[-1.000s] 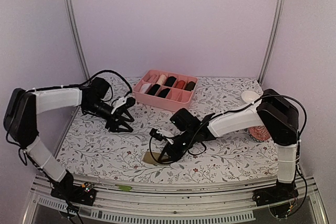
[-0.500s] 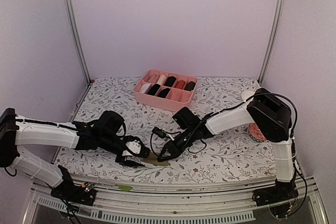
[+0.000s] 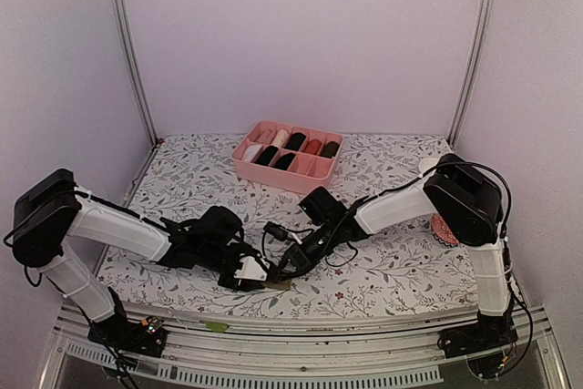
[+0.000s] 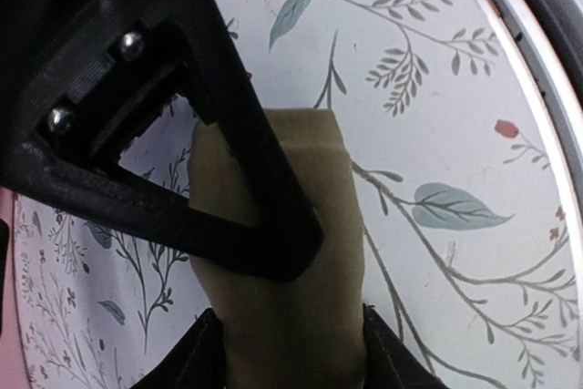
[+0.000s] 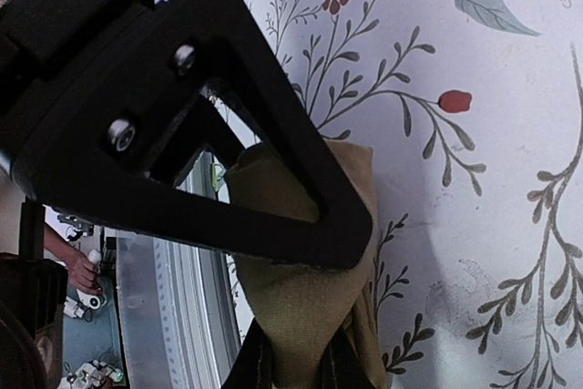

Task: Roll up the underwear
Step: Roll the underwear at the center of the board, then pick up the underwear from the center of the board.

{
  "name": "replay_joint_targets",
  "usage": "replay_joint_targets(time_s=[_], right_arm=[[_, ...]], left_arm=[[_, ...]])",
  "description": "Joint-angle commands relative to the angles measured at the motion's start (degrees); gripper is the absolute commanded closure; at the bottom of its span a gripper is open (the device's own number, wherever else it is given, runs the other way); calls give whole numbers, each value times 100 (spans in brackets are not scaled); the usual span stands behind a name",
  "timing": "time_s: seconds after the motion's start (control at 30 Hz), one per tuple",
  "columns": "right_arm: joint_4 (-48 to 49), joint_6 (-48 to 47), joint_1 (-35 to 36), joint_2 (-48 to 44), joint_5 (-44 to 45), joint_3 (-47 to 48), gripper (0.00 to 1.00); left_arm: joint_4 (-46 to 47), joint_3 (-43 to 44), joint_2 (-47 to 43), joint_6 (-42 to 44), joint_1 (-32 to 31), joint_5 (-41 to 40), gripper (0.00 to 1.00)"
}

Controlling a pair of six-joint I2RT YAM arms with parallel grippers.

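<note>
Nearest you, by the front edge of the bench (image 3: pixel 392 271), the olive-brown underwear (image 4: pixel 310 330) lies as a narrow folded strip. Your right pincer (image 3: pixel 281 270) is clenched on one end of it. Your left pincer (image 3: pixel 255 276) sits over the strip with one finger across the cloth; whether it grips cannot be told. Expect light, limp fabric that likely sags and springs loose when let go, so take hold across the full width at an end, pinching every layer. Farther back, the pink divided box (image 3: pixel 281 178) holds rolled pieces.
</note>
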Motion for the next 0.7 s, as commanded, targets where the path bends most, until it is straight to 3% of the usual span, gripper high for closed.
replay_joint_targets(time_s=[0.0, 0.3, 0.47, 0.67], right_arm=[[-468, 73, 37, 399, 99, -8, 100], [-226, 260, -37, 322, -149, 19, 99], [53, 435, -356, -171, -117, -345, 72], [186, 613, -944, -1258, 300, -960, 55]], left_arm=[[-121, -22, 177, 259, -88, -272, 56], [-982, 546, 786, 313, -117, -189, 82], [-1355, 475, 628, 300, -78, -88, 100], [-2068, 684, 97, -13, 259, 466, 100]])
